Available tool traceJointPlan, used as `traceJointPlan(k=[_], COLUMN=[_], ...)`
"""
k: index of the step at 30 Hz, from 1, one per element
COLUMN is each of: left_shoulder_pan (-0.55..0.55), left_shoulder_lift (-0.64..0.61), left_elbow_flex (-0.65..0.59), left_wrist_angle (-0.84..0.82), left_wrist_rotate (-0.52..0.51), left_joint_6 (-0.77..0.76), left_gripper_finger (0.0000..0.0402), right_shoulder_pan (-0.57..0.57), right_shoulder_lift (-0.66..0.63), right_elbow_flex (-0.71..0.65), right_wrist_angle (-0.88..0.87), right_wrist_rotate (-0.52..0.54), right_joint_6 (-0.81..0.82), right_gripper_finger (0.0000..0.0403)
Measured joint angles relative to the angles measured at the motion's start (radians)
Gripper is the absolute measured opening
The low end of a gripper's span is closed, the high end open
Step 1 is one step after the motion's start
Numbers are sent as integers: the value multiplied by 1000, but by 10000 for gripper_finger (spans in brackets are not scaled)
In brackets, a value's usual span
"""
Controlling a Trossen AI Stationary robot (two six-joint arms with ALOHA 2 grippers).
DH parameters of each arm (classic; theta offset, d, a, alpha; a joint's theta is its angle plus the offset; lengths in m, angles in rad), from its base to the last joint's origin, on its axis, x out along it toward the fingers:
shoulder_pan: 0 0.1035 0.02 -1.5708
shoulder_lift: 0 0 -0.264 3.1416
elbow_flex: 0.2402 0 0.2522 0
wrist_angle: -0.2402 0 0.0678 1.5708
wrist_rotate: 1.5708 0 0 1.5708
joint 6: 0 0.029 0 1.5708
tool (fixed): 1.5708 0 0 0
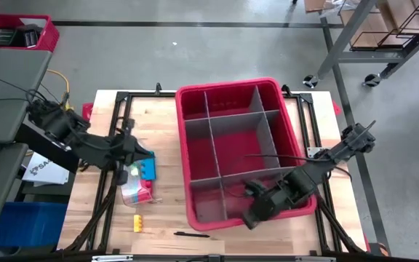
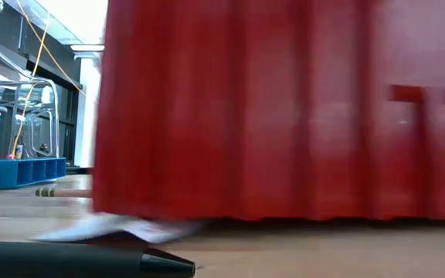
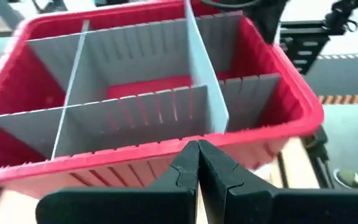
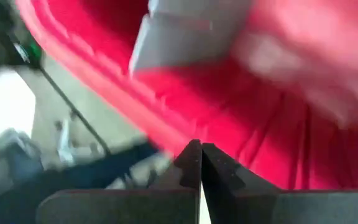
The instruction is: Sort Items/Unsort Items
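Small blocky items on the wooden surface (image 1: 162,120), just left of the big red bin (image 1: 291,124): a blue block (image 1: 148,169), a pink piece (image 1: 138,195) under something clear, a yellow block (image 1: 138,222) nearer the front edge. Thin dark pen (image 1: 191,234) flat by the front edge too, just in front of the bin. Probably all light and hard, easy to pinch across the short sides; pen likely to roll, so best grabbed in the middle. Bin boxes look empty. Left hand (image 1: 132,145) pressed together, holding nothing, high above the blue block. Right hand (image 1: 252,217) pressed together too, empty, over the bin's front right corner. Little room between bin wall and items; open wood behind them. Black frame rails around the edges, easy to bump
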Motion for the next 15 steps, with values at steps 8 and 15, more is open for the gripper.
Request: traceJointPlan(k=[8, 15], left_shoulder_pan=[-2, -3], left_shoulder_lift=[-55, -50], left_elbow_flex=[0, -33], left_wrist_angle=[-13, 51], left_wrist_rotate=[-101, -108], left_joint_6=[10, 31], left_gripper_finger=[0, 0], right_shoulder_pan=[-94, -6], right_shoulder_lift=[-10, -6], right_elbow_flex=[80, 278], right_wrist_angle=[72, -576], right_wrist_rotate=[274, 202], right_joint_6=[-286, -151], right_gripper_finger=[0, 0])
